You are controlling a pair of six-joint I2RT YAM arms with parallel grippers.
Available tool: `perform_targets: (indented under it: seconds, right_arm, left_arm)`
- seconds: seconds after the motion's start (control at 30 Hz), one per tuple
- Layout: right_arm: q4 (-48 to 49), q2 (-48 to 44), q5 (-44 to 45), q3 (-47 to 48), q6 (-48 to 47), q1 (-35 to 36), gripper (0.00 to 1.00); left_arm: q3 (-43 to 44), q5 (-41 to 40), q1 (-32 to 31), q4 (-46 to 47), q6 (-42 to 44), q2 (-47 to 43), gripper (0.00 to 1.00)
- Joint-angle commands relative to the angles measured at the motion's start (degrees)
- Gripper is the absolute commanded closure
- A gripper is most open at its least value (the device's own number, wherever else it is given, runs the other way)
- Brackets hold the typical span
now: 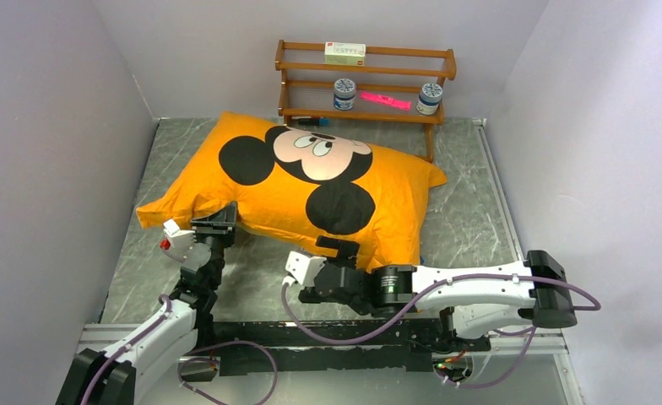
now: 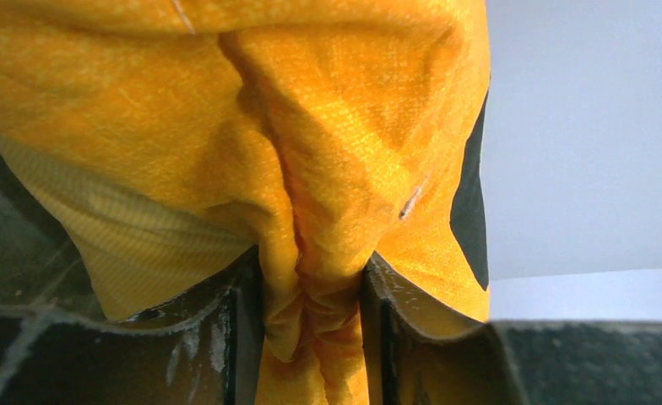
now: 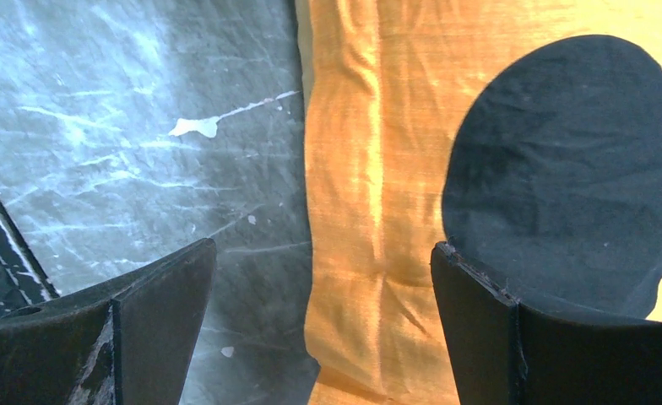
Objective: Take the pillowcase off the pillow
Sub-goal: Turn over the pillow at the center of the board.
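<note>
Left claw [image 2: 313, 295] pinches a fold of orange-yellow fabric Mickey pillowcase [image 2: 226, 126]; right claw [image 3: 323, 321] gapes wide at its edge.

The pillowcase [image 1: 290, 181] lies on the table [image 1: 471, 211] — shelf [image 1: 366, 80] behind it, left gripper [image 1: 219, 218] and right gripper [image 1: 340, 245] before it.

Counted: one pillowcase [image 1: 268, 190], one wooden rack [image 1: 404, 51], two lidded jars [image 1: 344, 94], one flat box [image 1: 345, 53], one pink item [image 1: 386, 100], possibly a marker; view indistinct.

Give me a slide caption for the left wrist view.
Left gripper pinching a bunched fold of the orange pillowcase, seen from close below.
</note>
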Motion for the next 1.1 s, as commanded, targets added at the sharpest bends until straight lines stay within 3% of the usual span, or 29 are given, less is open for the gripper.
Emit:
perform_targets:
  seconds: [0.0,0.23,0.43,0.6,1.07]
  right_arm:
    - [0.2,2.4,7.0,2.8,-2.2,1.2,0.00]
    - [4.1,7.8,16.0,2.1,-8.0,1.0,0.00]
    - [10.6,10.5,20.6,-0.6,-12.3,-2.3,0.00]
    - [14.4,10.8,18.0,-2.4,-14.1,-6.1,0.00]
    - [13.5,18.5,14.4,-1.5,-11.7,-13.8,0.03]
  left_arm:
    - [0.6,3.9,0.7,7.4,-0.2,-1.6,0.61]
    - [3.1,5.1,1.7,1.1,3.1,-7.1,0.94]
    - [4.0,5.6,1.9,-2.2,3.3,-9.2,0.95]
    - [4.2,6.8,1.9,-1.7,3.1,-8.2,0.95]
    - [6.6,7.9,2.5,-3.7,7.6,-8.4,0.95]
